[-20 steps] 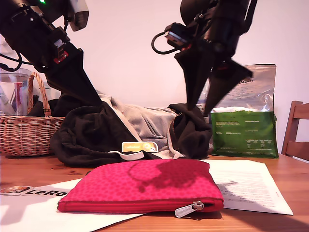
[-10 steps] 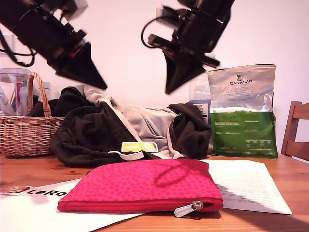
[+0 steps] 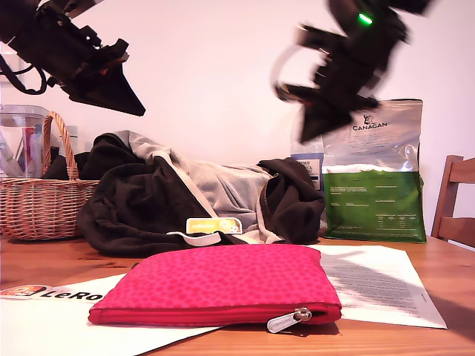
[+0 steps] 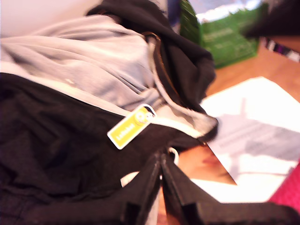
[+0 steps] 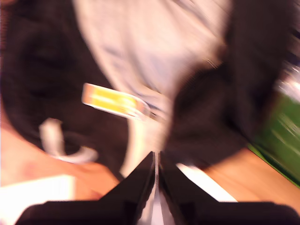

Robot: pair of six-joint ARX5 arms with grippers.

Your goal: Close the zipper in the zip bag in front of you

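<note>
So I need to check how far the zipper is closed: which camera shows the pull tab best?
The exterior view: the silver pull tab lies in plain sight at the near edge of the zip bag. The first wrist view catches only a red corner of the bag, no tab; the second wrist view, blurred, shows neither.

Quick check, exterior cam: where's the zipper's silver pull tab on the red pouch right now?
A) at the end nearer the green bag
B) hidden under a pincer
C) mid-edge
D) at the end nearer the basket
A: the pull tab sits near the zip bag's front corner on the exterior view's right, the green bag's side.
</note>
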